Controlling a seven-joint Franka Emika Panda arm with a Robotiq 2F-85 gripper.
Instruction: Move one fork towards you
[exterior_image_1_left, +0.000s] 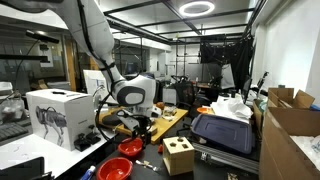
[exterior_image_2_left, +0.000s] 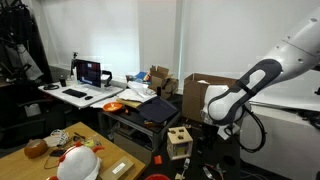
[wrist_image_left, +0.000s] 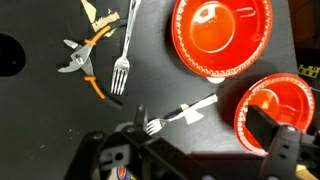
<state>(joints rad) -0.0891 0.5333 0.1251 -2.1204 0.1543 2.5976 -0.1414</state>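
In the wrist view two silver forks lie on a black surface. One fork (wrist_image_left: 124, 48) lies near the top, tines pointing down. The other fork (wrist_image_left: 183, 113), with white tape on its handle, lies slanted between my fingers. My gripper (wrist_image_left: 200, 125) is open above it, touching nothing; one finger is by the tines, the other over a red bowl (wrist_image_left: 275, 108). The gripper also shows in both exterior views (exterior_image_1_left: 140, 128) (exterior_image_2_left: 222, 125).
A larger red bowl (wrist_image_left: 220, 35) sits at the top right. Orange-handled pliers (wrist_image_left: 80, 60) and a paper scrap (wrist_image_left: 98, 16) lie at the left. A wooden shape-sorter cube (exterior_image_1_left: 178, 157) stands near the red bowls (exterior_image_1_left: 130, 147). A white box with a picture of a robot dog (exterior_image_1_left: 57, 115) stands nearby.
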